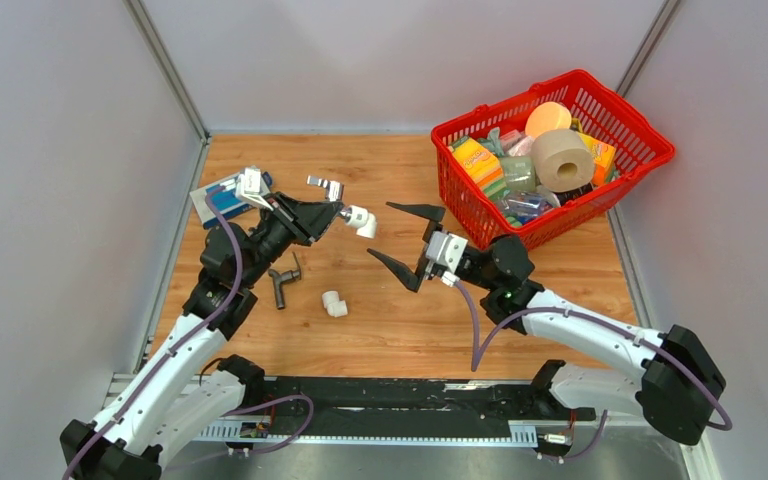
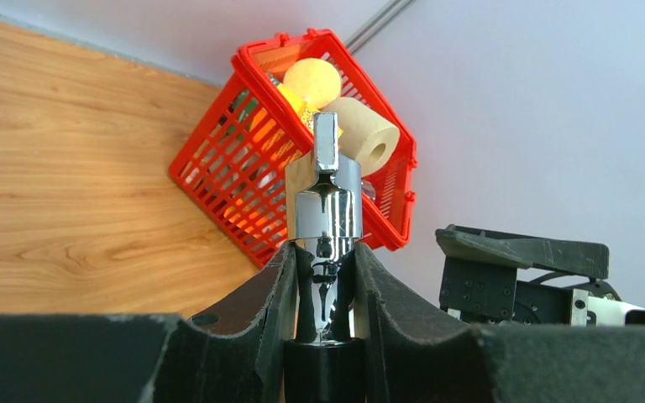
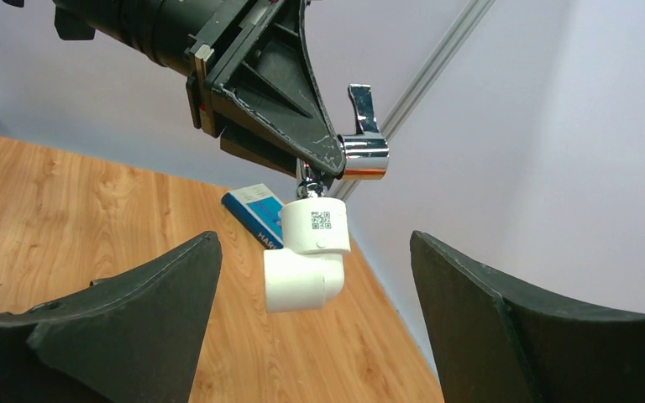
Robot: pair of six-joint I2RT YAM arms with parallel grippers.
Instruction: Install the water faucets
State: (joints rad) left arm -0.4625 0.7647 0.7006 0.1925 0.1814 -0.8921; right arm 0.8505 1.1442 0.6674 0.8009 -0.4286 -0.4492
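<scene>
Chrome faucet, mirror-bright cylinder, white plastic elbow on its end: clamped in left hand. Right hand: apart, empty. Matte grey L-shaped faucet: lying on wood-grain worktop.

One chrome faucet, one dark grey faucet, white elbow, red basket.

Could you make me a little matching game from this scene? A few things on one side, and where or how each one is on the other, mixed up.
Things:
1. chrome faucet
2. dark grey faucet
3. toilet roll
4. right gripper

Places or states:
a. in the red basket
b. open, holding nothing
c. lying on the table
d. clamped in the left gripper

Pairs: 1-d, 2-c, 3-a, 4-b.
</scene>
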